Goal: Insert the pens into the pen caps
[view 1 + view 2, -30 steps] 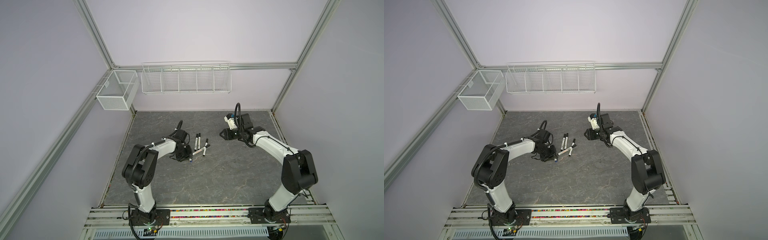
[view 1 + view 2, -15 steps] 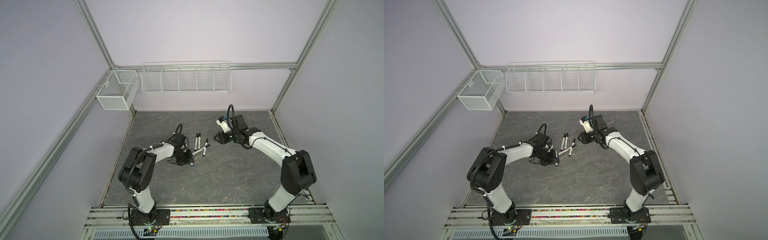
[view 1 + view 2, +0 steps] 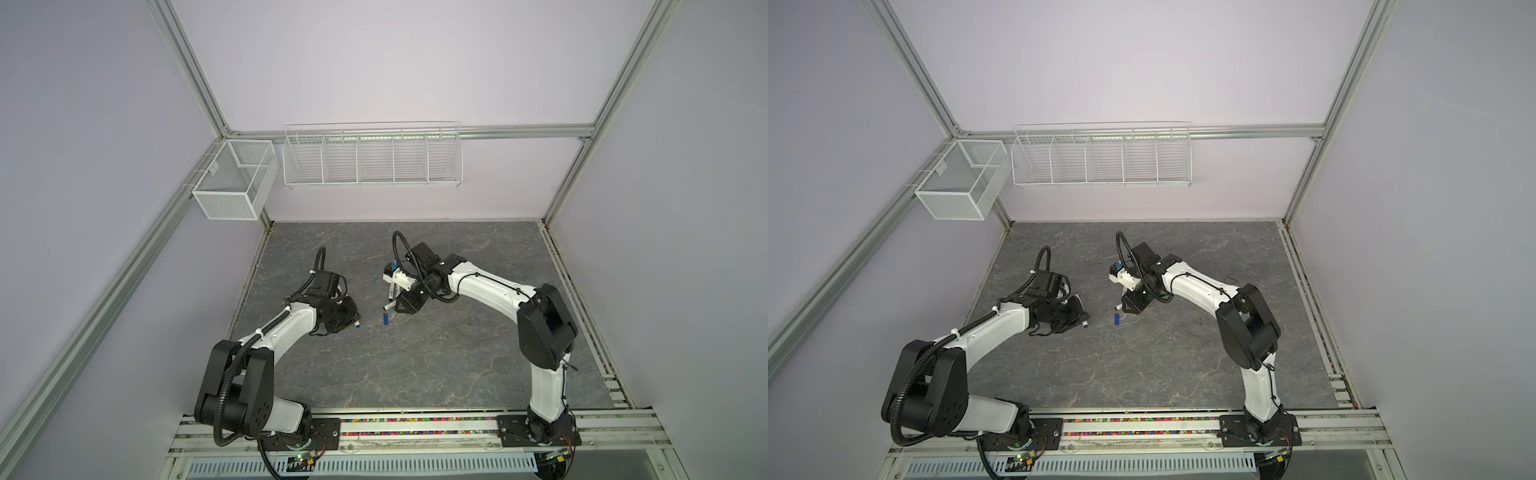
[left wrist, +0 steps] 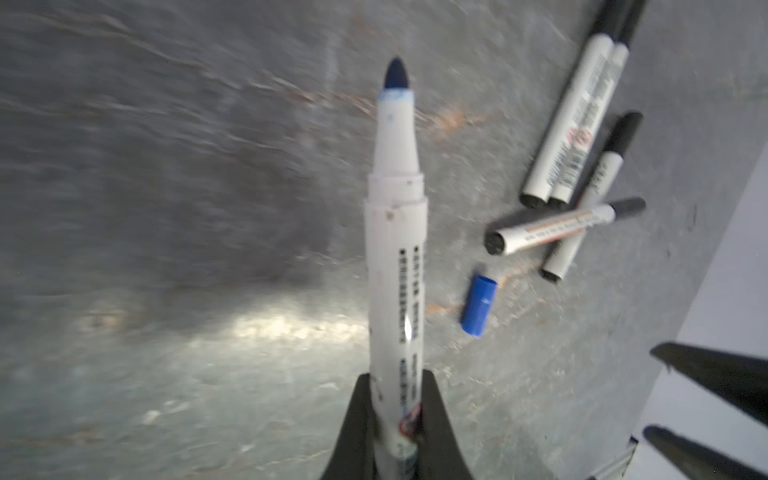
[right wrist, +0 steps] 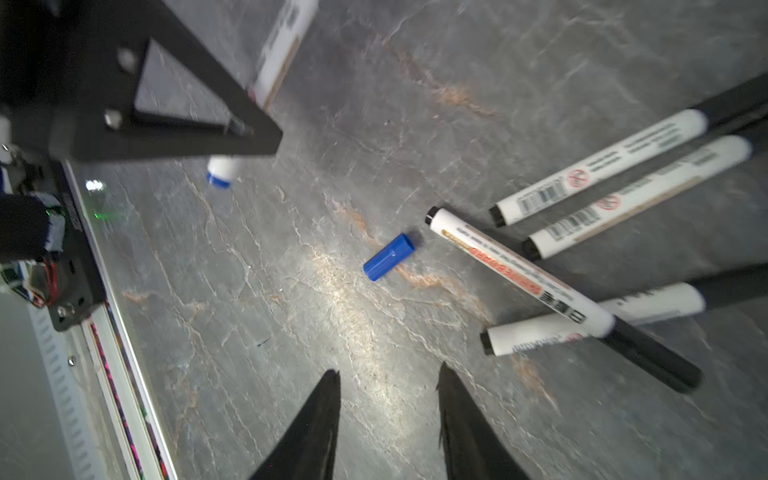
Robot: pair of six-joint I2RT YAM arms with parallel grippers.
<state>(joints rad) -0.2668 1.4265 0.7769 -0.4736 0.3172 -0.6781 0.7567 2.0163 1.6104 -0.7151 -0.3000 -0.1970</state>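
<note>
– Left gripper (image 3: 348, 319) first, in both top views: it is clamped on the blue pen (image 3: 356, 326), whose tip pokes out low over the table (image 3: 415, 365). And the other arm?

– Right gripper (image 3: 400, 308) hovers near the blue cap (image 3: 386, 319), which lies on its side between the two arms. The black pens (image 3: 390, 291) are partly hidden by that gripper.

– Left wrist view?

– There the blue pen (image 4: 397, 249) sits straight between the fingers (image 4: 357, 415), gripped at the rear of its barrel with the bare nib forward. The blue cap (image 4: 478, 305) lies alone on the table off to one side. The four black pens (image 4: 573, 124) beyond it look capped already, so I judge this the last pair.

– Right wrist view, then.

– Jaws stand apart with nothing between them. The blue cap (image 5: 389, 257) lies ahead of the fingertips (image 5: 328, 390), just beside the end of one of the black pens (image 5: 519, 270), seemingly not touching.

– How to pick it up well?

– Come down square across its short width and pinch near the closed end, so the mouth is left free. Keep the fingers off that neighbouring pen. Which end is open I cannot tell. Then line up mouth and nib on one axis before pushing.
</note>
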